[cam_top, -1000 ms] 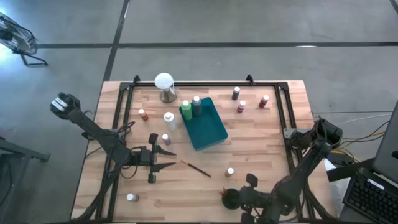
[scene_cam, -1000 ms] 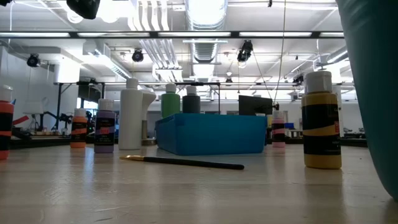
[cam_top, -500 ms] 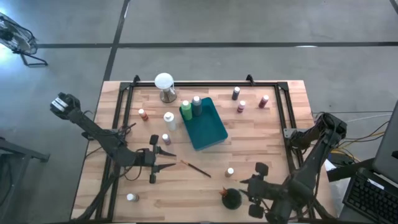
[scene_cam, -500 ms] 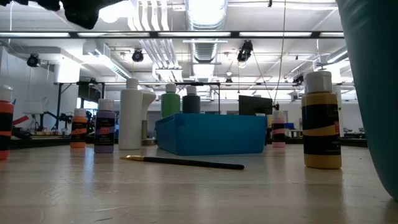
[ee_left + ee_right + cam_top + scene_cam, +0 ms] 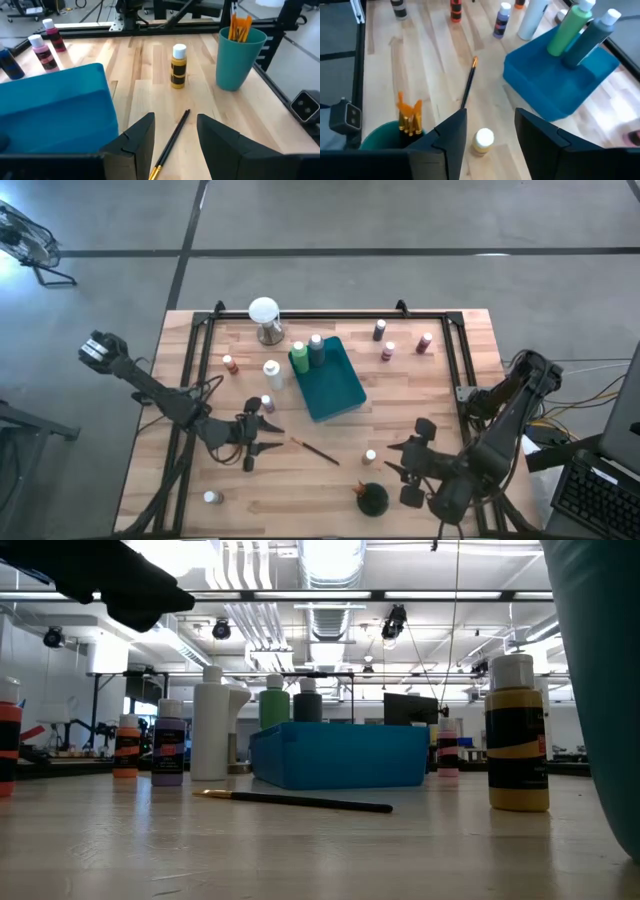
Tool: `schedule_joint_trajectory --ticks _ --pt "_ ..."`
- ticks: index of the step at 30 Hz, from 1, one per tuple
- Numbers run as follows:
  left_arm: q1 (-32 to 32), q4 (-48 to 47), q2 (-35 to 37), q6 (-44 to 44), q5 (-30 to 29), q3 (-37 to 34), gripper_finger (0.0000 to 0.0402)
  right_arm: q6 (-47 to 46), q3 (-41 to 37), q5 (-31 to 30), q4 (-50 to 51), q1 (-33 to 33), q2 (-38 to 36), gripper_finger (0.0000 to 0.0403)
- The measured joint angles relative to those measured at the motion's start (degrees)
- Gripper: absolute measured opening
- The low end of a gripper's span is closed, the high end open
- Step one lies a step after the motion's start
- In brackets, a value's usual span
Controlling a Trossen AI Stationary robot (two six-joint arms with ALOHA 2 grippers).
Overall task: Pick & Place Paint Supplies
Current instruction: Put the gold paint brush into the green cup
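A thin dark brush (image 5: 315,451) with an orange end lies flat on the wooden table. My left gripper (image 5: 272,436) is open just left of it; in its wrist view the brush (image 5: 172,142) lies below and between the fingers, untouched. My right gripper (image 5: 392,460) is open and raised over the near right of the table, above a yellow bottle (image 5: 483,139), touching nothing. A teal cup (image 5: 372,498) holding orange-handled brushes (image 5: 408,117) stands close by. Two green bottles (image 5: 580,32) stand in the teal tray (image 5: 335,385).
A white globe on a metal base (image 5: 264,316) stands at the far edge. Red-toned bottles (image 5: 388,350) stand far right. An orange (image 5: 229,364), a white (image 5: 272,373) and a purple bottle (image 5: 267,403) stand left of the tray, and one bottle (image 5: 210,498) near left. A black frame rims the table.
My right gripper has risen from the teal cup and drawn toward the table's far and right edges. My left gripper has sunk and tipped its fingers lower toward the brush on the table. No object on the table has moved.
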State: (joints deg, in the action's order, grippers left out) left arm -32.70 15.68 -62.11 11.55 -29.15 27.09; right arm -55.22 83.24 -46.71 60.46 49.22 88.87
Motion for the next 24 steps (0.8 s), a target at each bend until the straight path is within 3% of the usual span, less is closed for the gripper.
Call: schedule_joint_trajectory --ticks 12,19,24 --pt "0.22 -0.44 -0.83 -3.44 2.71 0.05 0.0154 1.67 0.0 0.04 4.42 -2.75 -3.0 0.014" --pt "3.75 -22.35 -7.73 -3.54 5.23 11.39 0.0154 2.97 0.0 0.04 4.81 -3.81 -3.53 0.0128" --pt "5.93 -33.61 -15.1 -7.17 8.43 20.22 0.0154 2.97 -0.03 0.07 5.36 -3.75 -3.53 0.0141"
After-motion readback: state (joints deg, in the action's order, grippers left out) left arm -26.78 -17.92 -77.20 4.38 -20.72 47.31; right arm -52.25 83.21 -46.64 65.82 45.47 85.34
